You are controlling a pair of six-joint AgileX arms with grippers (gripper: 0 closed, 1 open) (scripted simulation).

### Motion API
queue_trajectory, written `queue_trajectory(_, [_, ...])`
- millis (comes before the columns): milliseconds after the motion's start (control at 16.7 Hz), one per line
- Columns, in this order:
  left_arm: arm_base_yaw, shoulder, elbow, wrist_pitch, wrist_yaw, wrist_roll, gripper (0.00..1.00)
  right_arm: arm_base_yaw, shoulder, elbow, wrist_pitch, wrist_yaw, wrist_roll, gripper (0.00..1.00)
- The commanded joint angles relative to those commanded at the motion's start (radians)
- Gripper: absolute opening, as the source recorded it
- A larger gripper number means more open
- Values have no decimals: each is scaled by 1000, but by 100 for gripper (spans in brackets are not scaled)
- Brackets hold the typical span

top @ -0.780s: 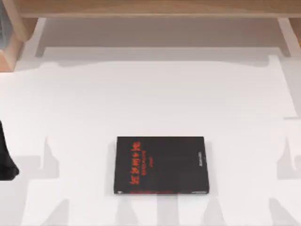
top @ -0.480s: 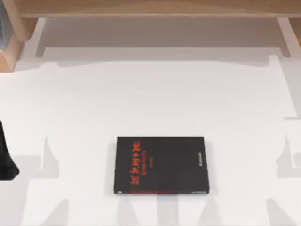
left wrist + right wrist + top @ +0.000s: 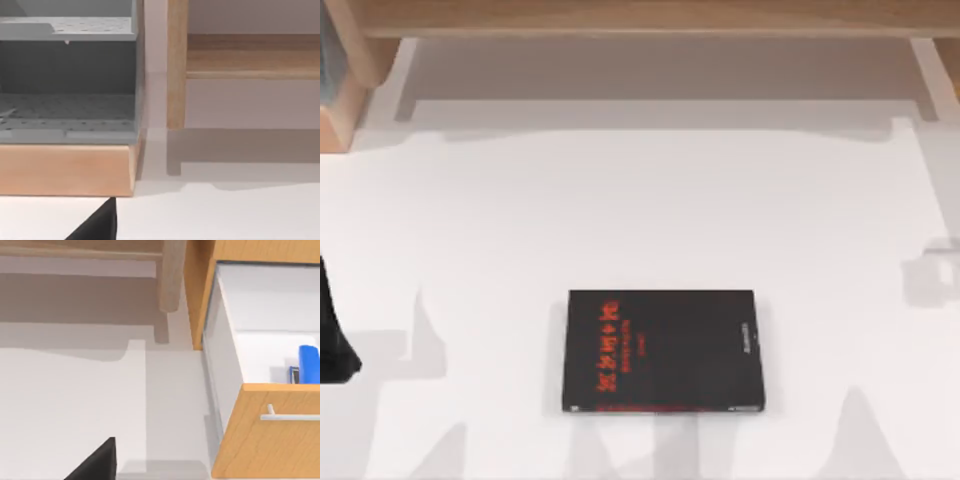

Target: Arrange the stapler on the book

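Top view: book (image 3: 661, 351) flat on white bench (image 3: 640, 220), near front edge, about midway between left and right sides, cover up, red lettering toward left. Left arm's dark body (image 3: 334, 335) at left edge, parked.

Left wrist view: wooden unit with grey perforated shelves (image 3: 67, 95) ahead; dark end effector part (image 3: 97, 225) at frame edge, cannot tell if spread or pressed together.

Right wrist view: stapler (image 3: 308, 364) lies inside open wooden drawer (image 3: 265, 435), partly cut off, probably on drawer floor. Right end effector part (image 3: 97, 464) dark, state cannot tell.
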Motion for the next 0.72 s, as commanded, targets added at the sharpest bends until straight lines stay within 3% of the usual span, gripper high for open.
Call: queue_trajectory(720, [0, 0, 0, 0, 0, 0, 100, -234, 1341, 1237, -681, 4, -96, 100])
